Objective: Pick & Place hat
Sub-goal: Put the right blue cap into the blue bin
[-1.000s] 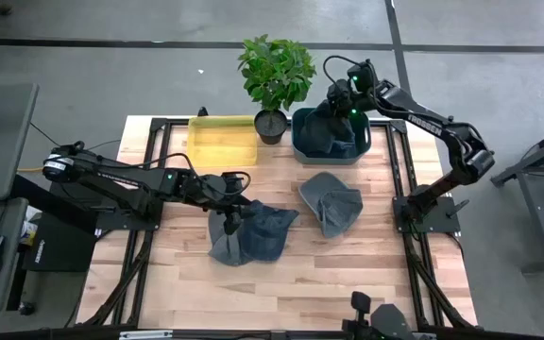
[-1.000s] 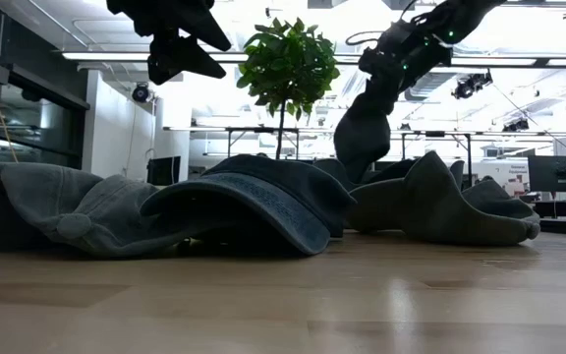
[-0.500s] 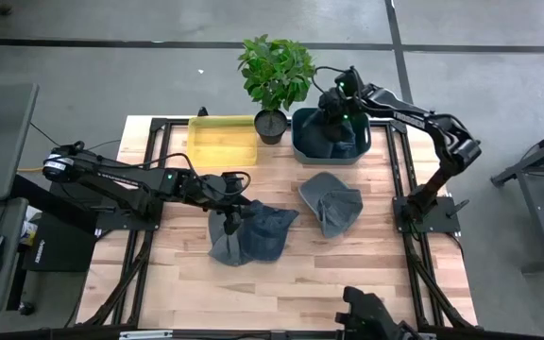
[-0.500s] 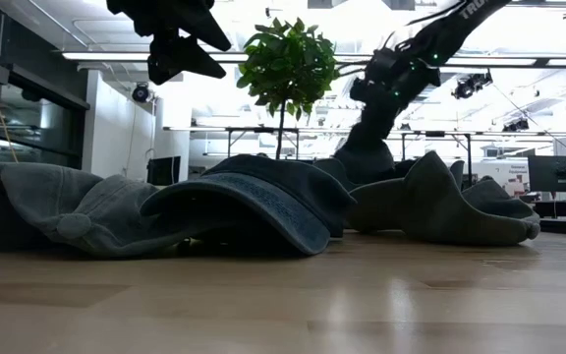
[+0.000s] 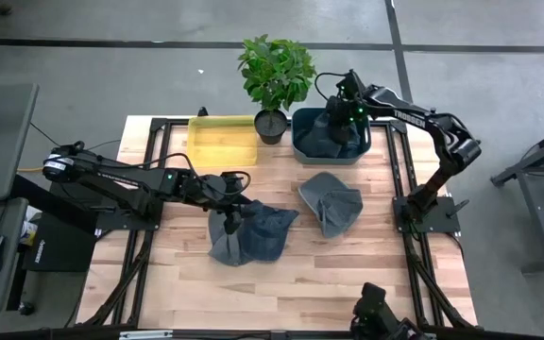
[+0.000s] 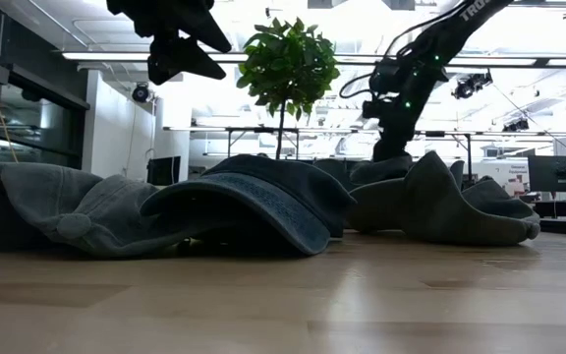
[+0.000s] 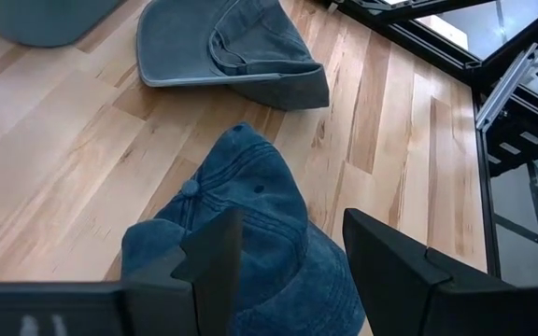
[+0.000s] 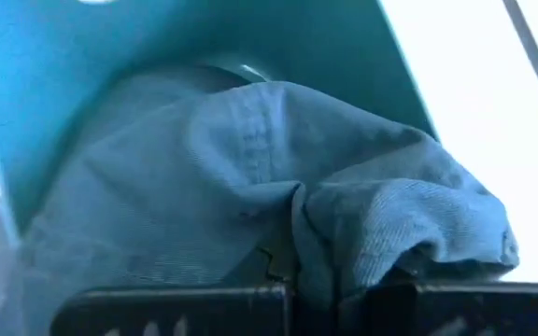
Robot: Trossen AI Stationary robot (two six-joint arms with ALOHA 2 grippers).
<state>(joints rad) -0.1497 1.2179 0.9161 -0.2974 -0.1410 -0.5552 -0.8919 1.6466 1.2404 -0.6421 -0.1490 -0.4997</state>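
My right gripper (image 5: 344, 121) is down in the teal bin (image 5: 297, 146) at the table's far side, shut on a dark blue hat (image 8: 250, 168) that lies crumpled inside the bin. My left gripper (image 5: 231, 215) hangs open and empty above a blue hat (image 7: 250, 224). That hat lies crown up on the wood and overlaps a greyer hat (image 5: 223, 247) on its left. A grey-green hat (image 5: 333, 203) lies on the table to the right of them, brim side down. In the low view the left gripper (image 6: 180, 49) hangs high over the hats. My right gripper pinches a bunched fold of the hat's cloth (image 8: 297, 245) between its two fingers, coming from above and pointing down into the bin. The hat is slack and rests on the bin's floor and against its wall (image 8: 110, 56). How many layers it holds, I cannot tell.
A yellow bin (image 5: 223, 139) stands at the far edge, left of a potted plant (image 5: 274, 76) that sits between the two bins. Bare wood lies along the table's near side. Black frame rails run along both sides of the table.
My right gripper has gone down into the teal bin with the hat. The hat hung below the fingers a second ago and now lies crumpled in the bin.
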